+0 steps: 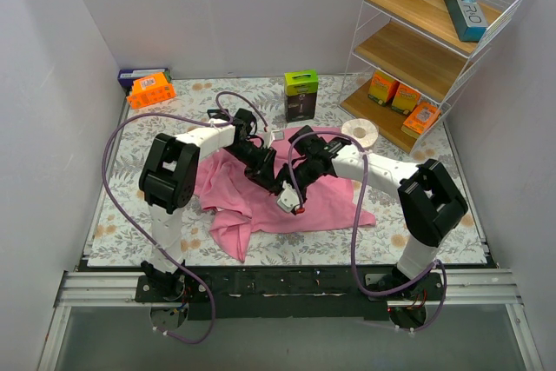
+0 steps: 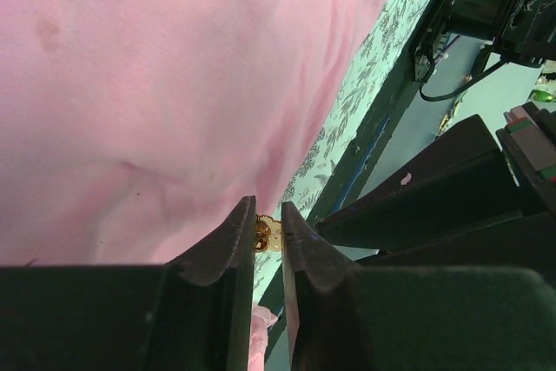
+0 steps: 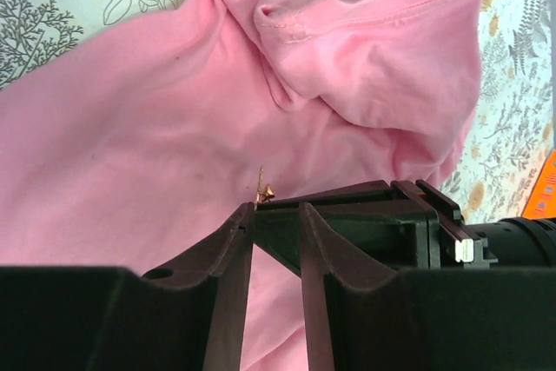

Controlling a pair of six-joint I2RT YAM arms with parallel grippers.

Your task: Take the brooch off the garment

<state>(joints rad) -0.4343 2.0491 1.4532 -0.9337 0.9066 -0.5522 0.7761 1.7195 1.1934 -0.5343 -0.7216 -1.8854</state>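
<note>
From above, the pink garment lies rumpled in the middle of the floral cover. Both arms reach in over it, and the left gripper and right gripper meet close together above its centre. The brooch is too small to make out here.

On the left wrist view, the jaws stand nearly together and pinch a small gold brooch between their tips. It is held up above the middle of the garment. The cloth fills the upper left, and the right arm's dark body lies close by on the right.

On the right wrist view, the jaws are spread with nothing between them, only pink cloth and the left gripper's black body beyond. The brooch shows just past the tip of the left-hand finger, against the garment.
</note>
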